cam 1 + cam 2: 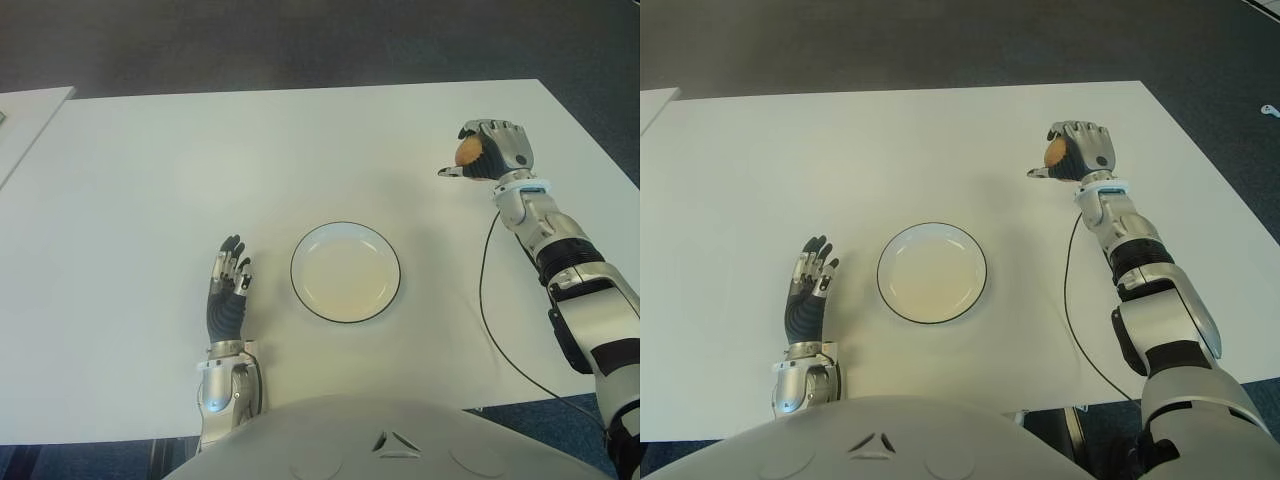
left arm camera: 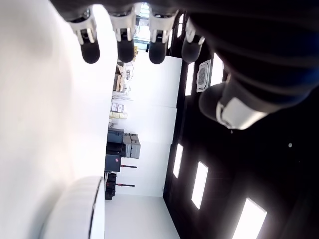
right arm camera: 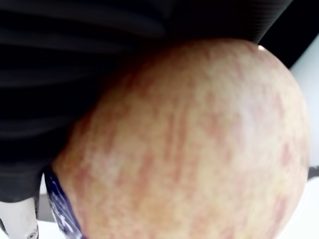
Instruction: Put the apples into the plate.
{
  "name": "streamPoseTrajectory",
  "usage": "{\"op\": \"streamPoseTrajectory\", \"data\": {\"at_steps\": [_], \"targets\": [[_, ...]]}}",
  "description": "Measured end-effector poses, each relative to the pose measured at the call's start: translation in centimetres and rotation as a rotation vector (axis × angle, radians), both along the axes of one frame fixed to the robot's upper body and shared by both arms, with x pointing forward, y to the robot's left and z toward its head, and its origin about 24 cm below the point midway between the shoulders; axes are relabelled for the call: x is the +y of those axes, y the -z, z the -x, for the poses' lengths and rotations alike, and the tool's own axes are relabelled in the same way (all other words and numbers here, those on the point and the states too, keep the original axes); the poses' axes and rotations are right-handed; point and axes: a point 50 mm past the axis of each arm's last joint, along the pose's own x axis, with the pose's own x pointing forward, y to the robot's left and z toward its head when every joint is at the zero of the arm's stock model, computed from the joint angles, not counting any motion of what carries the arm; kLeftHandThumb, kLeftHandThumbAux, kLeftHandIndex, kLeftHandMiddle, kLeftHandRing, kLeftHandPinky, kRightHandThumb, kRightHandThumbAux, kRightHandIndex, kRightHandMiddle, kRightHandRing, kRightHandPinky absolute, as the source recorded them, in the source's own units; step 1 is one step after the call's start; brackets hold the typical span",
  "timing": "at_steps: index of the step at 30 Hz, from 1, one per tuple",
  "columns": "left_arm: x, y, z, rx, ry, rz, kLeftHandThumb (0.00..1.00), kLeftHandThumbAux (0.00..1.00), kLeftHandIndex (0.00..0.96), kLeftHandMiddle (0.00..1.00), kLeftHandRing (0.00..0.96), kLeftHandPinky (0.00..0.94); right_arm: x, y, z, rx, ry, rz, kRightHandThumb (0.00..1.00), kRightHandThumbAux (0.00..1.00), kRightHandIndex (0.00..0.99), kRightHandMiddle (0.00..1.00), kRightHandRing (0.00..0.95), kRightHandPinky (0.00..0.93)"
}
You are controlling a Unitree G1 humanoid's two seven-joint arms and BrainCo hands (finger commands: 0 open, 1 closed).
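Observation:
A yellow-red apple sits inside my right hand, whose fingers are curled around it at the far right of the white table. In the right wrist view the apple fills nearly the whole picture, pressed against the dark palm. The white plate with a dark rim stands empty at the table's middle front, well to the left of and nearer than that hand. My left hand shows left of the plate, fingers straight and spread, holding nothing.
The white table stretches wide around the plate. A thin black cable runs along the right arm and loops over the table's right front. A second pale surface adjoins at far left. Dark floor lies beyond the far edge.

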Motion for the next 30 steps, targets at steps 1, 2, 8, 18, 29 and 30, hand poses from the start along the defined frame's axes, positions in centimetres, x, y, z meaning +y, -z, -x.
{"op": "streamPoseTrajectory", "data": {"at_steps": [1, 2, 8, 18, 29, 30], "targets": [[0.0, 0.0, 0.0, 0.000, 0.000, 0.001, 0.063, 0.548, 0.057, 0.066, 0.046, 0.038, 0.2, -0.3, 0.0, -0.013, -0.010, 0.003, 0.853, 0.679, 0.396, 0.532, 0.840, 0.804], [0.0, 0.0, 0.0, 0.001, 0.000, 0.002, 0.062, 0.548, 0.057, 0.066, 0.046, 0.038, 0.4, -0.7, 0.0, -0.030, -0.023, 0.005, 0.854, 0.678, 0.396, 0.533, 0.840, 0.808], [0.0, 0.0, 0.0, 0.002, -0.001, 0.004, 0.071, 0.560, 0.051, 0.061, 0.045, 0.030, 2.7, -2.3, 0.7, -0.095, -0.116, -0.014, 0.856, 0.677, 0.400, 0.536, 0.855, 0.836], [-0.2, 0.0, 0.0, 0.019, 0.014, -0.004, 0.056, 0.571, 0.045, 0.059, 0.047, 0.030, 6.3, -1.2, 2.1, -0.052, -0.248, -0.052, 0.857, 0.677, 0.400, 0.533, 0.859, 0.834], [-0.6, -0.1, -0.1, 0.041, 0.027, 0.001, 0.081, 0.558, 0.056, 0.060, 0.044, 0.037, 12.5, 0.1, 5.6, 0.067, -0.511, -0.014, 0.858, 0.674, 0.405, 0.532, 0.854, 0.823], [-0.6, 0.0, -0.1, 0.043, 0.029, 0.002, 0.089, 0.554, 0.060, 0.062, 0.045, 0.038, 12.8, 0.2, 5.8, 0.082, -0.531, -0.007, 0.858, 0.674, 0.405, 0.532, 0.854, 0.822]]}}
